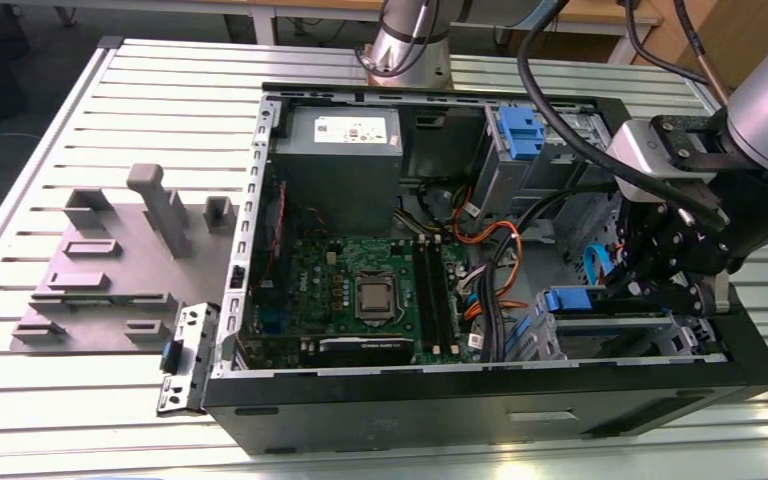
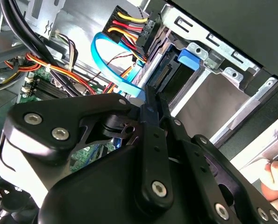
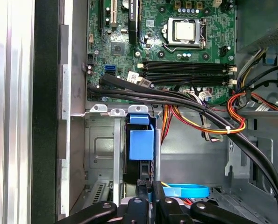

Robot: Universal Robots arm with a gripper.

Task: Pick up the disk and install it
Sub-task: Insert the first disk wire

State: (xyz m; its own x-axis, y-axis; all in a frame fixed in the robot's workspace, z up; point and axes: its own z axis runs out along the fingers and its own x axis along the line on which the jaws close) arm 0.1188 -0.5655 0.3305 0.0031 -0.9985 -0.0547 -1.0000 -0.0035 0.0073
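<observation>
One disk (image 3: pixel 141 156) is seen standing on edge in the drive cage (image 1: pixel 618 335) at the near corner of the open computer case (image 1: pixel 704 385), on the exterior view's right; its blue tab (image 1: pixel 571 298) is turned toward the motherboard (image 1: pixel 357 290), and the metal body below the tab is largely hidden by the cage walls. In the first wrist view the tab (image 3: pixel 142 140) is framed by two upright cage rails, and in the second wrist view a blue tab (image 2: pixel 191 57) is visible at the cage mouth. One gripper (image 1: pixel 664 285) is held directly over the cage; in both wrist views its fingertips (image 3: pixel 150 191) are pressed close together with the rear end of the disk clasped between them, so the tool is clenched and holding the disk. One curved blue data cable (image 2: pixel 108 60) is looped next to the fingers. Bundles of red, yellow and black wires (image 3: pixel 223 119) are draped across the middle of the case. One grey power-supply box (image 1: pixel 344 135) is mounted at the far side of the case. One grey plastic stand (image 1: pixel 117 260) with upright posts is set on the table (image 1: pixel 64 420), toward the exterior view's left edge, well apart from the case. Part of one hand (image 2: pixel 276 175) is caught at the margin of the second wrist view.
</observation>
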